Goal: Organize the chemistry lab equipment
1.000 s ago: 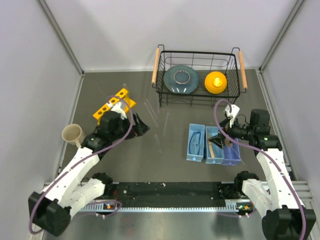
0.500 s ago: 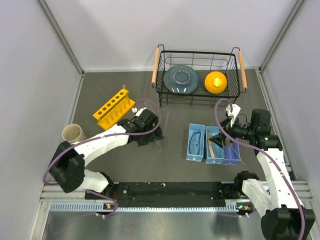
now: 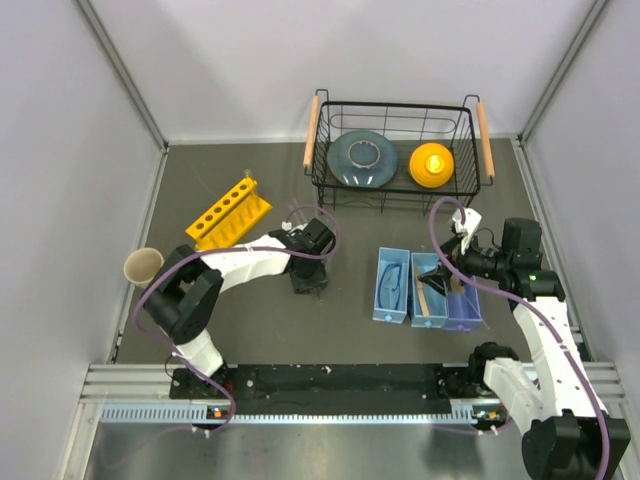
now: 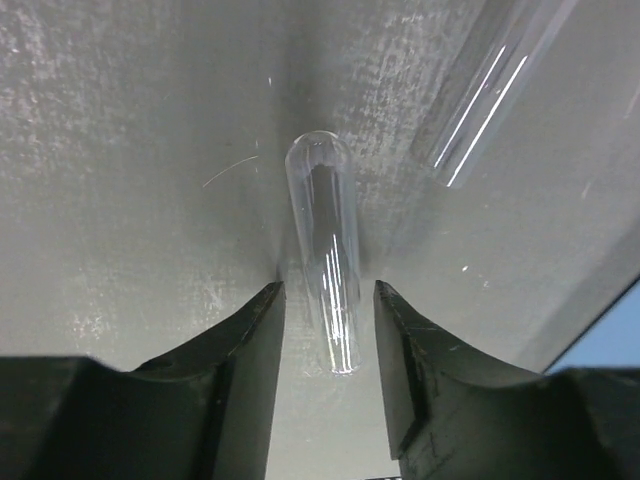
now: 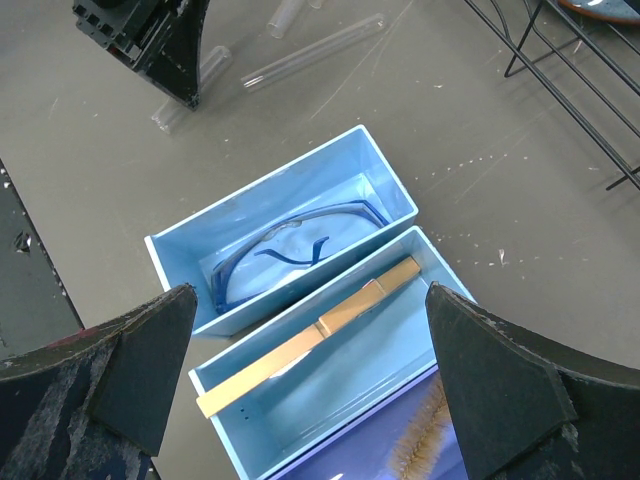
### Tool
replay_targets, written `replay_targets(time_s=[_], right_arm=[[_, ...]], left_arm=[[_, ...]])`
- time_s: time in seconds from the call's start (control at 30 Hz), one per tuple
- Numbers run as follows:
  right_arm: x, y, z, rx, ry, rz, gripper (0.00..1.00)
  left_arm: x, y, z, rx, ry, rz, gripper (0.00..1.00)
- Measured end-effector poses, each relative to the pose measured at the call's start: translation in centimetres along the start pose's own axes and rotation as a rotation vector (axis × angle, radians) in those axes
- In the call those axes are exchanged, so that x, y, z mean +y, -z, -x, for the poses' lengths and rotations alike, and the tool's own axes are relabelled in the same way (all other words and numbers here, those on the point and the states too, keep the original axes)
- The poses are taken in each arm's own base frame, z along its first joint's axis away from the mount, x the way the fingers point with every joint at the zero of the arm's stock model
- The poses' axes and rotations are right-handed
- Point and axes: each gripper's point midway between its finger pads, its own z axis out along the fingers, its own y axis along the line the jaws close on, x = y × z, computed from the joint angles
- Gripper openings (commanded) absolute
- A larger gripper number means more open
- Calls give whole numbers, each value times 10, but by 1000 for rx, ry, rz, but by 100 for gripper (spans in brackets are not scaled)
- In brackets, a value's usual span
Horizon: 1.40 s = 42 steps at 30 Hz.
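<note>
The left gripper (image 4: 328, 300) is down on the table, jaws narrow on either side of a lying glass test tube (image 4: 325, 230), not yet pinching it. It looks like the pick-up step. The next move would be to close gently, lift, and pass the tube to the right gripper. The right gripper (image 5: 310, 300) hangs wide open over the blue bins (image 5: 388, 170).

Grey table (image 3: 250, 315): rack (image 3: 227, 210), tubes (image 4: 325, 250), bins (image 3: 381, 292), basket (image 3: 395, 104)
</note>
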Motion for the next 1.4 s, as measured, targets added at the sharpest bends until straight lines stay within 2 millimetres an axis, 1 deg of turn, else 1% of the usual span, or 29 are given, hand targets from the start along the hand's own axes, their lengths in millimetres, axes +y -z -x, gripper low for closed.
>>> replay_targets(time_s=[0.17,0.2,0.27,0.3,0.4,0.57,0.67,0.73,0.77,0.87,0.93,0.97,1.07,1.13,1.17,1.2,1.23,1.3,1.4], right_arm=[[0,0,0,0,0,0,99],[0,0,0,0,0,0,99],[0,0,0,0,0,0,99],[0,0,0,0,0,0,99],[0,0,0,-1,1,0,99],[3,0,2,-10,1,15,99],[11,2,4,-3,-20,50,99],[18,6,11,10,-34,86,99],[21,8,19,14,-39,107,99],[35,11,49,5,-15,187,99],[56,8,65,3,7,279,99],[71,5,69,9,13,338,99],[111,-2,71,55,-23,508,98],[125,-8,71,96,-100,574,99],[128,-12,70,112,-139,591,99],[128,-21,72,136,-214,602,99],[128,-23,72,143,-233,604,99],[126,-34,76,165,-331,601,99],[129,-42,82,185,-415,608,99]], left_arm=[[2,-7,-4,20,-15,19,33],[2,-7,-4,19,-15,18,27],[2,-7,-4,20,-17,19,21],[2,-7,-4,19,-17,18,16],[2,-7,-4,17,-21,19,12],[7,-5,-3,-4,-21,25,10],[15,8,-3,-36,-19,8,10],[15,25,-1,-75,-19,-40,9],[12,35,2,-102,-21,-84,9],[-6,69,9,-184,-17,-264,9],[-22,95,13,-245,-13,-417,9],[-31,109,15,-275,-13,-495,9],[-58,147,22,-342,-16,-694,8],[-74,165,26,-371,-18,-789,8],[-82,174,28,-383,-18,-834,9],[-89,183,30,-390,-14,-875,9],[-94,189,30,-396,-14,-899,8],[-109,204,33,-410,-6,-963,8],[-126,218,32,-416,-9,-1020,8]])
